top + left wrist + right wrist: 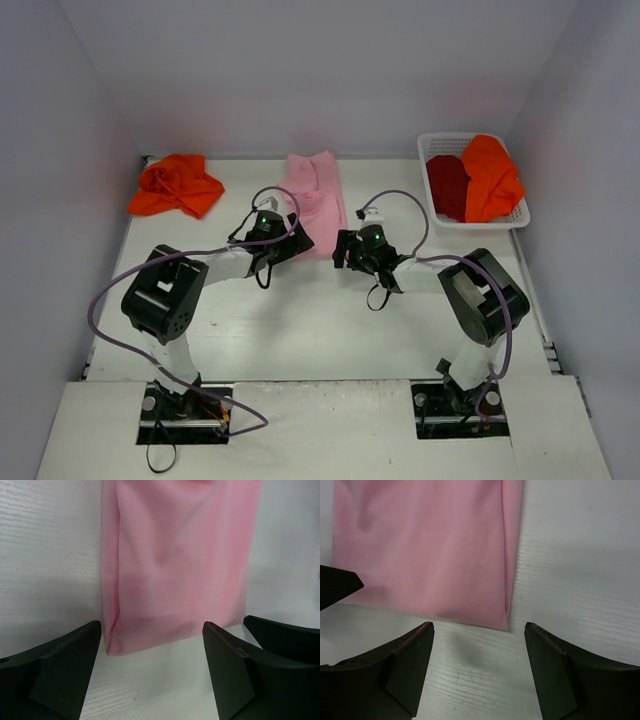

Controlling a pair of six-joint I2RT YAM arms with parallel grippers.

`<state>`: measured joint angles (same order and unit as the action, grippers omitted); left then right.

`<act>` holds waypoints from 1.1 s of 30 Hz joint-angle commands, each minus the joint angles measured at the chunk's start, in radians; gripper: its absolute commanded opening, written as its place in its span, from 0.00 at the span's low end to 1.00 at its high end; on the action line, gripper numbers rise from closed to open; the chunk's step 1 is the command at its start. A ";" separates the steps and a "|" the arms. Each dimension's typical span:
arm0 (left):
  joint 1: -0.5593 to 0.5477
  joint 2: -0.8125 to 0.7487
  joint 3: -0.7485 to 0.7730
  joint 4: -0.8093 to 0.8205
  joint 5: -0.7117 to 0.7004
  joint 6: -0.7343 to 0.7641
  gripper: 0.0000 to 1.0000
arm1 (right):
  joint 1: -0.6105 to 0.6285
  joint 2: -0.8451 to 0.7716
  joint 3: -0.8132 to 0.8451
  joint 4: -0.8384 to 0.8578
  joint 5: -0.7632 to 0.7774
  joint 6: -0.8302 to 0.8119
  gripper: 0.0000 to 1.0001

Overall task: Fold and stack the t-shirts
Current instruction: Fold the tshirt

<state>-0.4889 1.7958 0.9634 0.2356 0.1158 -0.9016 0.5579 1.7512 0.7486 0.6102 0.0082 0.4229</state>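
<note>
- The pink shirt lies flat on the white table. It is folded into a narrow strip that runs away from the arms.
- The left gripper is at the pink shirt's near left corner. Its fingers are spread wide with nothing between them, and the corner lies just beyond the tips.
- The right gripper is at the pink shirt's near right corner. Its fingers are also apart and empty, and the folded edge ends just ahead of the gap.
- I cannot tell whether either gripper touches the cloth.
- A crumpled orange shirt lies well to the left of the pink shirt.
- A white basket stands well to the right of the pink shirt. It holds a dark red shirt and a second orange shirt beside it.
</note>
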 commanded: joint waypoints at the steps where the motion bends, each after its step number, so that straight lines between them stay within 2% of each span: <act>1: 0.007 -0.010 0.035 0.041 0.005 0.012 0.78 | 0.004 0.004 0.051 0.072 0.001 0.001 0.70; 10: 0.015 -0.021 0.018 0.042 0.005 0.013 0.78 | 0.004 0.034 0.064 0.088 0.003 0.011 0.66; 20: 0.019 -0.035 0.005 0.042 0.004 0.016 0.78 | 0.004 0.053 0.064 0.100 0.001 0.027 0.56; 27: 0.027 -0.053 -0.006 0.031 -0.002 0.024 0.78 | 0.007 0.059 0.060 0.112 -0.027 0.040 0.52; 30: 0.032 -0.059 -0.012 0.031 -0.001 0.024 0.78 | 0.008 0.062 0.061 0.112 -0.025 0.042 0.48; 33: 0.033 -0.061 -0.014 0.031 0.001 0.024 0.78 | 0.010 0.065 0.061 0.112 -0.024 0.040 0.37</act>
<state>-0.4660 1.7901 0.9520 0.2447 0.1162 -0.8936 0.5583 1.8156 0.7799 0.6769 -0.0109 0.4557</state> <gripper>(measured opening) 0.775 0.382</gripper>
